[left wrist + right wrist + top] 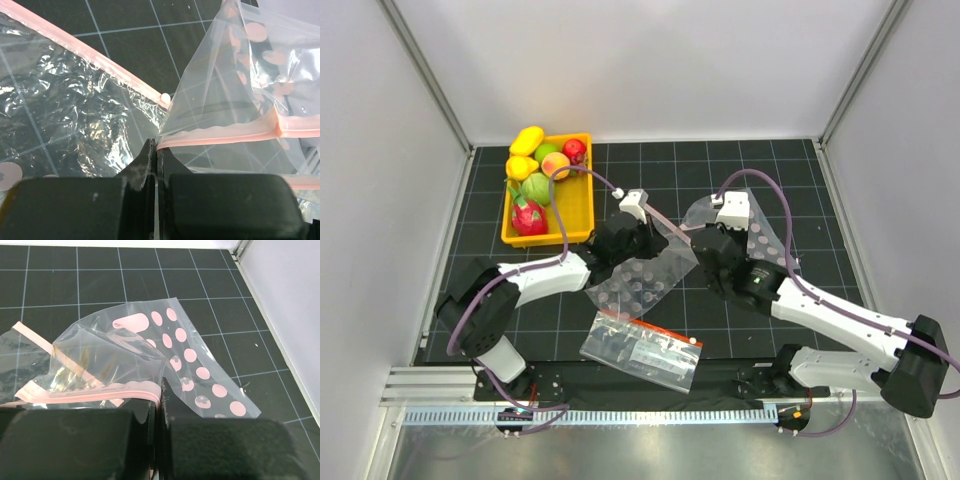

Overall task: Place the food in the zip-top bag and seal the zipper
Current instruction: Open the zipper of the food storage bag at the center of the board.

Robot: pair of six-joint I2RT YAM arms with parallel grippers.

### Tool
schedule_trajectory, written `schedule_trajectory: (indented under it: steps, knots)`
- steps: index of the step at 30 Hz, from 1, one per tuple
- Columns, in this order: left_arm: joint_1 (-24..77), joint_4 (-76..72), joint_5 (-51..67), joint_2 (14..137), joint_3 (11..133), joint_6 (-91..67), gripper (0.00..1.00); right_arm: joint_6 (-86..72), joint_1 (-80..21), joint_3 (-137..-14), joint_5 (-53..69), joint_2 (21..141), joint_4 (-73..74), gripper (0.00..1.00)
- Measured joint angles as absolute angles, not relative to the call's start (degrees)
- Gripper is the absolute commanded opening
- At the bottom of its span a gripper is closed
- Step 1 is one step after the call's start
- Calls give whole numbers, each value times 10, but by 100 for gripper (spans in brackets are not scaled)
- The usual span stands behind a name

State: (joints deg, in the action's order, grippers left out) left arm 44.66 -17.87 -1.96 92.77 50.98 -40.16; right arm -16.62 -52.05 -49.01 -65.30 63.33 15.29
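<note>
The left gripper (156,152) was clenched on the bag's pink strip, which came out of the closed jaws and ran off to one side. The right gripper (161,390) was clenched too, with a length of the same pink edge caught between its fingers. The likely reason for two grips on one edge was to lift the mouth off the mat and draw its lips apart, since thin film of this kind sags shut when left alone.

The zip-top bag (75,105) sat well to the right of the yellow tray (588,190), about level with the tray's near half, stretched between the two grippers. The bag looked empty. Its zipper (115,67) showed as two separate pink lines in the left wrist view, which suggested the mouth was unsealed, though I could not tell how wide it stood.

The food (540,175) lay piled inside the tray, none of it in the bag, so the task seemed to be at its opening stage. With both grippers occupied, one would probably have to let go before any fruit could be fetched.

A second dotted, pink-edged bag (190,355) lay beside the held bag, nearer the tray. A printed bag (645,350) with a red band lay nearer the arms than the tray, touched by neither gripper.
</note>
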Motion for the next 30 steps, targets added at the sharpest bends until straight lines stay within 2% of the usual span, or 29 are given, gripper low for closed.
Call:
schedule_trajectory:
  steps: [6, 9, 10, 11, 18, 25, 30]
  knots:
    - [448, -184, -19, 928, 510, -397, 2, -169, -508, -477, -626, 619, 149, 1]
    - [448, -184, -21, 927, 504, -382, 16, -172, -505, -478, -612, 642, 141, 1]
    - [447, -183, -23, 927, 499, -377, 30, -174, -503, -482, -610, 659, 142, 1]
    - [445, -183, -24, 927, 493, -370, 34, -176, -501, -488, -607, 679, 143, 1]
    - [441, -176, -30, 926, 472, -352, 54, -187, -500, -512, -587, 790, 154, 1]
    - [441, -166, -40, 856, 443, -338, 82, -191, -496, -518, -587, 804, 155, 1]
    - [441, -160, -41, 779, 439, -334, 83, -193, -489, -522, -577, 814, 152, 1]
